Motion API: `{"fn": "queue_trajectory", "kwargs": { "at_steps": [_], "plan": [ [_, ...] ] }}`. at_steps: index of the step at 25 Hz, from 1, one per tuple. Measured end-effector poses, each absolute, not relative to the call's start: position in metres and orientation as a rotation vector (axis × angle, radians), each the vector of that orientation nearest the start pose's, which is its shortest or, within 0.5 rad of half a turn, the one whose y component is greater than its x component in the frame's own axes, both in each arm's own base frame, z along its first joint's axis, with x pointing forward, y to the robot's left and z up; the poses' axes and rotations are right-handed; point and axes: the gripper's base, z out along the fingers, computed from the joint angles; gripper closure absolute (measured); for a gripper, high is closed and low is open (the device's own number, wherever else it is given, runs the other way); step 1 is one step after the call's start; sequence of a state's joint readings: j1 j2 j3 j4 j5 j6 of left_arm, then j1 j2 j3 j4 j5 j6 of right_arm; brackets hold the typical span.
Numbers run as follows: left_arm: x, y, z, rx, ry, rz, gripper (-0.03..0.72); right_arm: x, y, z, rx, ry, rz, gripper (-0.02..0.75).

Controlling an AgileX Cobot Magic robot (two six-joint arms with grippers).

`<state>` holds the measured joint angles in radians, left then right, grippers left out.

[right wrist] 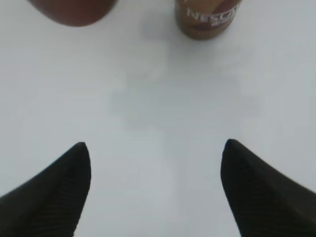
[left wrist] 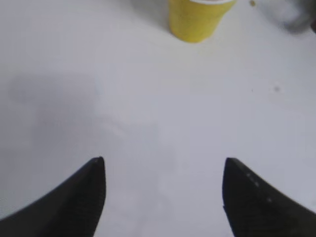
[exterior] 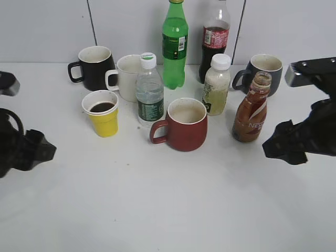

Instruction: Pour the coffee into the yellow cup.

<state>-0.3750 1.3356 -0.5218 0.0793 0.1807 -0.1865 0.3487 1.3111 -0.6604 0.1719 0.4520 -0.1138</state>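
**Coffee in the cup, both claws off the table's things**

The left gripper [left wrist: 163, 197] hangs spread and empty near the small tapered yellow paper cup [exterior: 103, 116], which holds dark liquid. The curvy brown Nescafe bottle [exterior: 252, 110], uncapped, stands upright beside the dark red mug [exterior: 181, 125]. The right gripper [right wrist: 155, 192] is spread too. A careless sweep could tip either.

A dark red mug [exterior: 184, 125] stands mid-tabletop [exterior: 157, 210]; toward the far edge stand a black mug [exterior: 94, 67], white mug [exterior: 126, 77], water bottle [exterior: 149, 92], green soda bottle [exterior: 175, 44], cola bottle [exterior: 215, 39], milky white-capped bottle [exterior: 217, 84] and grey-blue mug [exterior: 262, 71].
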Motion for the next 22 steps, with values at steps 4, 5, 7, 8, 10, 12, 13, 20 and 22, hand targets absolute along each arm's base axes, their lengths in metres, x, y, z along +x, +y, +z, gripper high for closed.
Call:
{"fn": "queue_trajectory", "kwargs": {
  "at_steps": [4, 5, 7, 8, 10, 12, 13, 20, 22],
  "plan": [
    [0.187, -0.07, 0.244, 0.303, 2.597, -0.125, 0.129, 0.187, 0.079, 0.25, -0.479, 2.606, 0.268, 0.13],
    [0.173, -0.064, 0.262, 0.295, 2.599, -0.119, 0.131, 0.177, 0.075, 0.259, -0.489, 2.597, 0.273, 0.131],
    [0.154, -0.055, 0.278, 0.286, 2.603, -0.113, 0.14, 0.156, 0.068, 0.273, -0.517, 2.585, 0.265, 0.136],
    [0.141, -0.05, 0.285, 0.28, 2.595, -0.114, 0.146, 0.145, 0.063, 0.281, -0.526, 2.564, 0.26, 0.138],
    [0.126, -0.044, 0.293, 0.272, 2.571, -0.12, 0.155, 0.125, 0.056, 0.293, -0.534, 2.509, 0.255, 0.141],
    [0.09, -0.03, 0.306, 0.251, 2.467, -0.153, 0.188, 0.101, 0.047, 0.303, -0.525, 2.417, 0.266, 0.141],
    [0.079, -0.026, 0.307, 0.245, 2.433, -0.164, 0.202, 0.091, 0.044, 0.305, -0.52, 2.38, 0.271, 0.141],
    [0.02, -0.002, 0.305, 0.227, 2.173, -0.228, 0.285, 0.028, 0.021, 0.295, -0.513, 2.18, 0.275, 0.141],
    [0.01, 0.002, 0.299, 0.27, 2.116, -0.212, 0.314, 0.017, 0.017, 0.289, -0.54, 2.116, 0.26, 0.141]
  ]
}}
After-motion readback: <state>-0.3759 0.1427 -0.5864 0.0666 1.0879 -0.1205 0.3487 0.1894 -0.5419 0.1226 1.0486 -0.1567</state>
